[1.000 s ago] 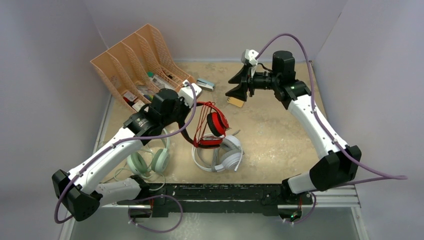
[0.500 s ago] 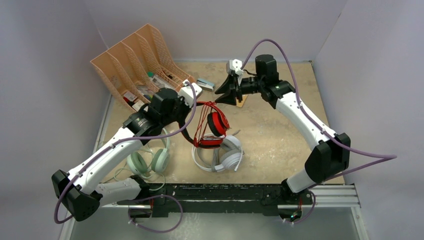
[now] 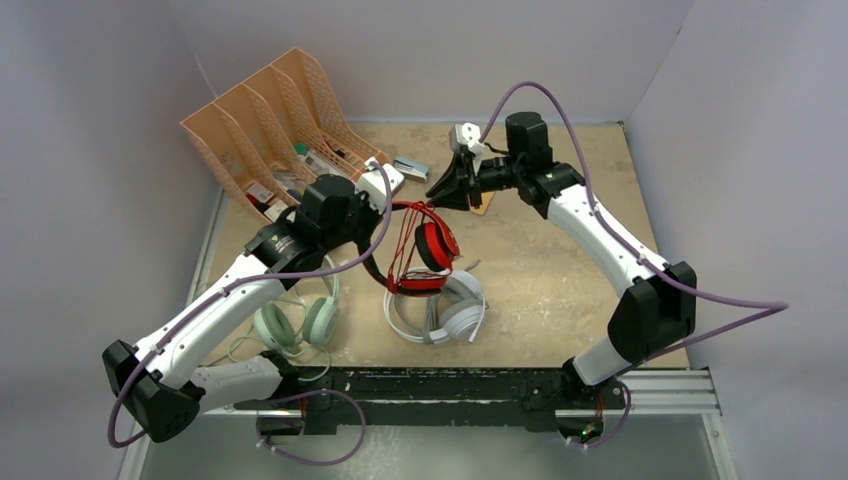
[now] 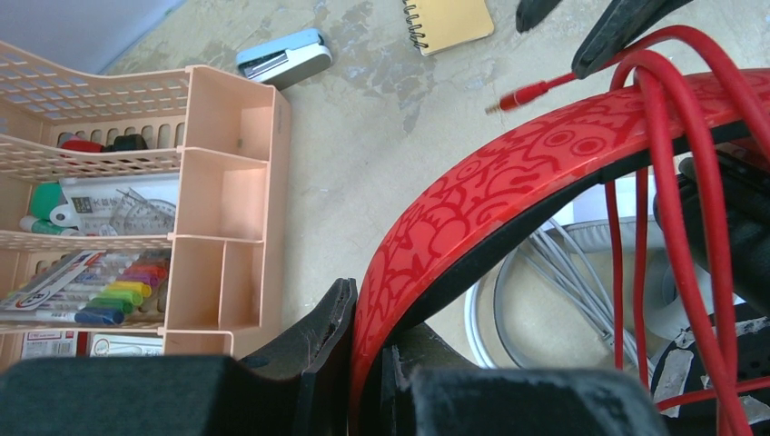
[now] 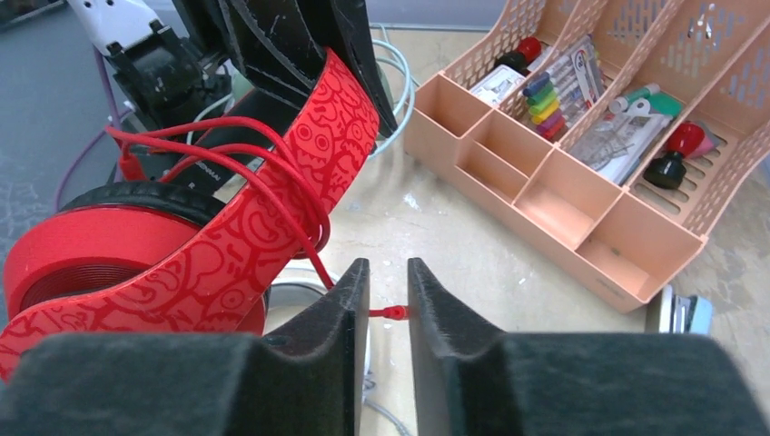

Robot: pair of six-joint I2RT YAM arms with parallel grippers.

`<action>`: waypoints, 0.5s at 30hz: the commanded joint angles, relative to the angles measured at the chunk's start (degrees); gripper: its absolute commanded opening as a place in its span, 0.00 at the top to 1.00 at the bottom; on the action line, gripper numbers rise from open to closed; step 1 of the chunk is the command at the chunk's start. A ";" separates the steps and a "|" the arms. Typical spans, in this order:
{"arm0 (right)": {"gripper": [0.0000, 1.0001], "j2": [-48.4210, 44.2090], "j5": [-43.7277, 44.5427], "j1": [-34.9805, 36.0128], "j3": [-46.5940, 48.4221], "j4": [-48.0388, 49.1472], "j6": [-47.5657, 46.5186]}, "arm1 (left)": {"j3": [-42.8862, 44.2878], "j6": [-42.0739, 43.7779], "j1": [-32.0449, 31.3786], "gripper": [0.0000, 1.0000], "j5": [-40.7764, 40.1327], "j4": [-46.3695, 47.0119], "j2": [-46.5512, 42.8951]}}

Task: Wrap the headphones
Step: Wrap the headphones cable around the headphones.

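Observation:
The red and black headphones (image 3: 430,245) hang above the table, red cord (image 4: 672,182) looped round the band. My left gripper (image 3: 388,208) is shut on the patterned red headband (image 4: 508,173), one pad on each face (image 4: 368,309). My right gripper (image 3: 440,195) faces it from the right. Its jaws (image 5: 388,282) stand a narrow gap apart, and the cord's red plug (image 5: 392,312) lies across that gap. The white headphones (image 3: 440,315) with grey cord lie on the table below. The mint-green headphones (image 3: 295,325) lie under my left arm.
A peach desk organizer (image 3: 270,120) with pens and small items stands at the back left. A blue-grey stapler (image 3: 410,168) lies beside it. A small spiral notebook (image 4: 449,20) lies behind my right gripper. Walls enclose the table on three sides.
My right arm swung left toward the red headphones and its jaws narrowed around the cord's plug. The left arm and the headphones stayed put.

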 commanded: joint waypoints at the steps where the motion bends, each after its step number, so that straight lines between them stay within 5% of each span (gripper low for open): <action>1: 0.81 -0.77 -4.11 0.38 -0.71 4.61 2.23 | 3.84 -0.88 0.28 1.00 1.63 3.74 -1.09; 6: 1.00 -0.36 -5.91 0.43 -2.02 10.30 10.99 | 2.98 1.78 0.33 1.00 2.09 5.87 -2.80; 15: 1.00 4.32 -3.89 1.07 -3.59 37.61 57.74 | 3.98 13.12 0.24 1.00 6.08 11.40 -2.16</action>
